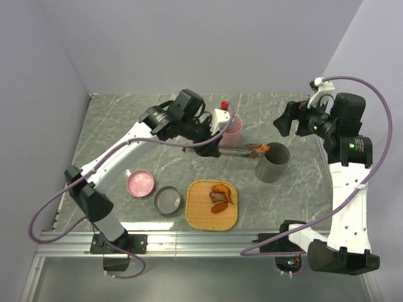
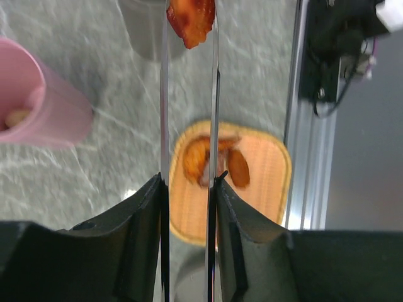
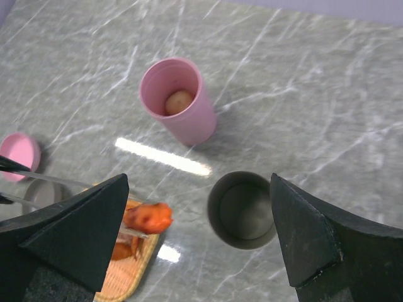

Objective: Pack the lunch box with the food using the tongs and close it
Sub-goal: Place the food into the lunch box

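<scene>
Veined grey marble tabletop point(image 3: 302, 82), slim steel tongs point(image 2: 164, 94) pinching glossy orange food point(image 2: 191, 20)

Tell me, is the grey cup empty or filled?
Empty: the right wrist view looks into the grey cup and shows only its bare bottom.

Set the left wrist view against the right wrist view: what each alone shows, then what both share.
Left wrist only: the left gripper clamping the tongs, and the table-edge rail. Right wrist only: the open right gripper, the pink dish, the empty inside of the grey cup. Both: pink cup, woven tray, the tong-held food piece.
</scene>
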### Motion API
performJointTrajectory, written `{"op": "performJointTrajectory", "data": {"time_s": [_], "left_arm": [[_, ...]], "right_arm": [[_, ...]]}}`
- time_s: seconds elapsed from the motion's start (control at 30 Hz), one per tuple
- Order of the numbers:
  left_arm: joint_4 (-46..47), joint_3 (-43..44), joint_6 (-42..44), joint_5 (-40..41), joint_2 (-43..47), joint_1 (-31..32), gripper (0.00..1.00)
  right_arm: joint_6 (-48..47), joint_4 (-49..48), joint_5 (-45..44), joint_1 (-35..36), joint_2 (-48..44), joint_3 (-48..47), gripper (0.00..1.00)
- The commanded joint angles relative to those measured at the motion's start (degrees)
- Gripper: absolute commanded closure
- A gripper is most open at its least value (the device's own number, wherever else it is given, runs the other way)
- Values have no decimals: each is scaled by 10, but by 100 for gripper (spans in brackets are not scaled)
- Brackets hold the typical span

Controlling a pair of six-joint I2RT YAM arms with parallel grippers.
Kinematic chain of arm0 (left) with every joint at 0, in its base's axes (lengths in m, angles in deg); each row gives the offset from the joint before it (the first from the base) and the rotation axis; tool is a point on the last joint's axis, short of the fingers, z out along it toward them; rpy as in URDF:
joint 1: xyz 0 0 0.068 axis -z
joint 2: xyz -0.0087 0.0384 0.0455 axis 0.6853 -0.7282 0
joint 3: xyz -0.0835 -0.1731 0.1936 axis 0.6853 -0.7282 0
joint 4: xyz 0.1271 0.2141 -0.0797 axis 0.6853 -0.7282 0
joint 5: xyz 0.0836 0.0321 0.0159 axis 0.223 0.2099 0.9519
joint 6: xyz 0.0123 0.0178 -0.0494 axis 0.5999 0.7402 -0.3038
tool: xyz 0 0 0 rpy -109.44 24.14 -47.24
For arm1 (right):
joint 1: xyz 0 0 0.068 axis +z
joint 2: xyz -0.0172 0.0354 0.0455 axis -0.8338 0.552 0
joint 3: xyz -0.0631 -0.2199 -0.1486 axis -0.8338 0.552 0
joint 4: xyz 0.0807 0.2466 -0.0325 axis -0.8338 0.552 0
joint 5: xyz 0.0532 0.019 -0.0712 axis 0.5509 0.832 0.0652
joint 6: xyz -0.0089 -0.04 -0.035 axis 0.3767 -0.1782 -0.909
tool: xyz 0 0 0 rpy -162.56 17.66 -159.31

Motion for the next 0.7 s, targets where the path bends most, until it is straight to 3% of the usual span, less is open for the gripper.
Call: {"op": "performJointTrajectory", "data": {"time_s": [0.0, 0.17, 0.33, 0.67], "left_arm": [[75, 74, -51, -30, -38, -1, 79], [121, 121, -83, -42, -104, 5, 78], [135, 177, -93, -48, -163, 13, 78], [157, 170, -97, -42, -201, 28, 77]], "right_arm": [[-4, 12, -49, -10, 10, -57, 0], [15, 11, -81, -41, 32, -84, 0], [27, 15, -56, -67, 52, -96, 0], [32, 12, -28, -88, 56, -92, 0]]}}
